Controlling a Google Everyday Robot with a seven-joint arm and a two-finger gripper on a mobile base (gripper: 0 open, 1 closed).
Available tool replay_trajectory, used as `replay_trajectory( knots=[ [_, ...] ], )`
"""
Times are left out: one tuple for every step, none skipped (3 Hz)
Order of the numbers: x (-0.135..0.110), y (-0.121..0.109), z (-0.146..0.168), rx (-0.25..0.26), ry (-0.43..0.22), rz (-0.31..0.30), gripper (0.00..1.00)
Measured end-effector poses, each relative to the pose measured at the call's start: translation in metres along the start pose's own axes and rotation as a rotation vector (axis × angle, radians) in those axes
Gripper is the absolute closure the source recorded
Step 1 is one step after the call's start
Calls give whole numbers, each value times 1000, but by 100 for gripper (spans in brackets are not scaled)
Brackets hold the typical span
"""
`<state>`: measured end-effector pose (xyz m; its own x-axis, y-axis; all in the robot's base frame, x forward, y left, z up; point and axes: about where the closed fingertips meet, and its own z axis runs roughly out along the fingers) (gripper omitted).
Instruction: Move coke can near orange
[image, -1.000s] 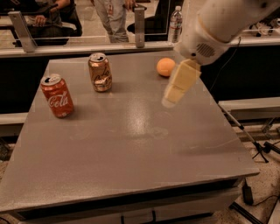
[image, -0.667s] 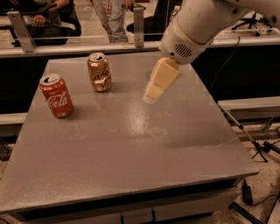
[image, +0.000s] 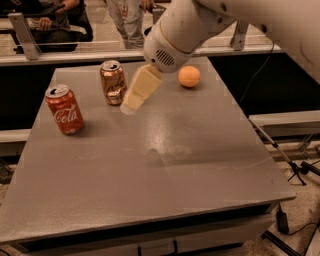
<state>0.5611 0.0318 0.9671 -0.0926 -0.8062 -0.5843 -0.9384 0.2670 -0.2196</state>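
The arm (image: 205, 20) is a thick, smooth white tube with rounded joints. Its round wrist housing (image: 167, 50) carries an oval patch of small dark vent holes. The gripper (image: 132, 101) is a pale cream, blocky wedge, above the table (image: 175, 175) toward the far left corner.

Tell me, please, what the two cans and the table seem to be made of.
Coke can: likely aluminium, glossy red print, silver top. Copper can: metal, shiny reflective skin. Table: grey, dull sheen, perhaps laminate or metal. The gripper hovers beside the copper can.
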Motion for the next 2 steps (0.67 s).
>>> replay_trajectory(
  knots=[
    [-33, 17, 22, -43, -41, -33, 0],
    [-62, 31, 47, -81, -60, -85, 0]
  ],
)
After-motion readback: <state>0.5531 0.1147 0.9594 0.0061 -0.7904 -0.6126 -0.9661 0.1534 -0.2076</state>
